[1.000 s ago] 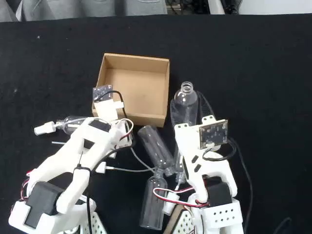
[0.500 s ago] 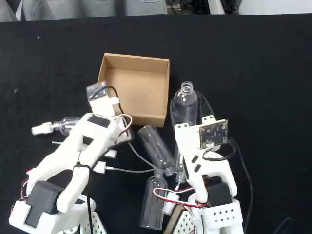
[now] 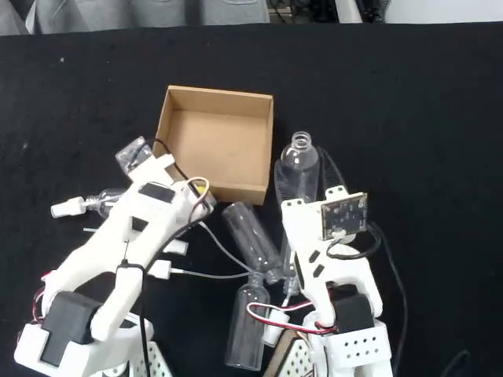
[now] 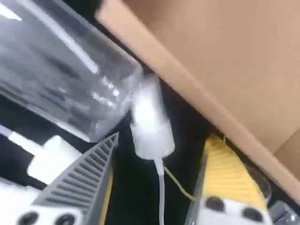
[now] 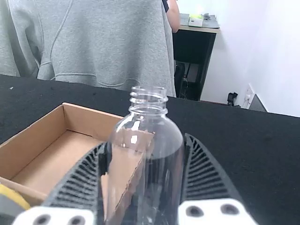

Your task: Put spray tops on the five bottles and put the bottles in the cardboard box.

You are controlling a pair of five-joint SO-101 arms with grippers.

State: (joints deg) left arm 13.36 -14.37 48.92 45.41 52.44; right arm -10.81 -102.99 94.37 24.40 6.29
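**High view.** Cardboard box [image 3: 221, 93]: open side up, mid-table. Upright bottle [image 3: 299, 166]: neck bare, just beside the box's right wall, ahead of the right arm. Capped bottle [image 3: 106, 202]: lying left of the box, partly under the left arm. Middle bottle [image 3: 251, 238]: bare, lying between the arms near the box's front wall. Front bottle [image 3: 247, 330]: bare, lying nearer the arm bases. No bottle is boxed yet.

**Left wrist view.** Left gripper [image 4: 163, 140]: jaws wide apart, gripping nothing. Spray top [image 4: 150, 127]: loose, dip tube trailing, lying between the jaws, beside a clear bottle [image 4: 56, 89] and close to the box wall. Whether the top touches that bottle cannot be told.

**Right wrist view.** Right gripper [image 5: 144, 143]: fingers closed against both sides of the upright bottle, the box just beyond.

**Risks.**
- An off-centre closure could pinch the thin tube rather than the head, or flick the top aside.
- The nearby box wall could catch a finger.
- The round clear bottle could roll if nudged
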